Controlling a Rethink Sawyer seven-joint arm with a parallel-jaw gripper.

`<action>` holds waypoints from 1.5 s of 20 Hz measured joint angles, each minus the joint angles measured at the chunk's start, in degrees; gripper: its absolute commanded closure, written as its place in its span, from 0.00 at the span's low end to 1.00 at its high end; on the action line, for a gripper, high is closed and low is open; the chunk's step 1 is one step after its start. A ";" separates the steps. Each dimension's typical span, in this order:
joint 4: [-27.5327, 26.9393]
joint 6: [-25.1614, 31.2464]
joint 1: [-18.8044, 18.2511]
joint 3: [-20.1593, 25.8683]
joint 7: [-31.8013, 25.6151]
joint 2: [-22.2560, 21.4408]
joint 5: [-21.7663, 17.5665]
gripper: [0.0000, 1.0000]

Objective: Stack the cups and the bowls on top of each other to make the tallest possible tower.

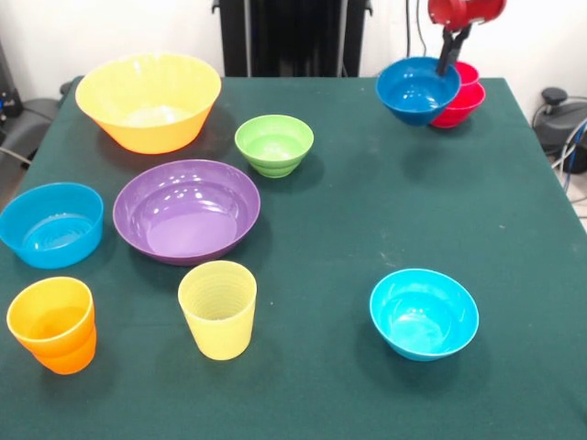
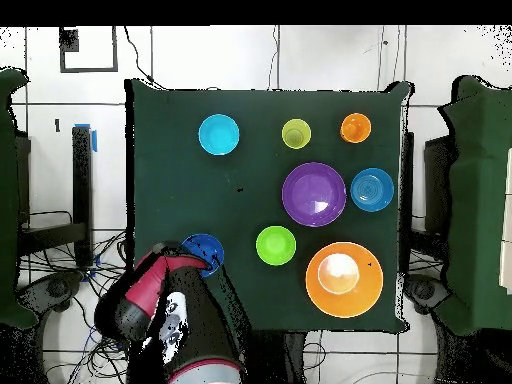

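Observation:
My gripper point(image 1: 448, 62) comes down at the table's far right corner and is shut on the right rim of the dark blue bowl point(image 1: 415, 90), one finger inside and one outside. That bowl is in front of, and partly covers, the tower point(image 1: 464, 95), a red cup nested in a small red bowl. The blue bowl is held clear of the cloth. In the overhead view only part of the dark blue bowl point(image 2: 203, 250) shows beside the red arm, which hides the tower and the gripper.
On the green table point(image 1: 348, 220) stand a large yellow-orange bowl point(image 1: 149, 99), a lime green bowl point(image 1: 273, 144), a purple bowl point(image 1: 186, 211), a light blue bowl point(image 1: 51, 225), an orange cup point(image 1: 52, 324), a pale yellow cup point(image 1: 218, 308) and a cyan bowl point(image 1: 424, 313).

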 measured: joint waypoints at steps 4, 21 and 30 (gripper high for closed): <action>0.31 -0.10 2.87 -1.11 1.01 -0.10 1.39 1.00; 0.94 -2.18 7.16 -4.85 1.40 -0.21 5.27 1.00; 1.19 -2.36 12.17 -8.34 1.40 -1.25 7.25 1.00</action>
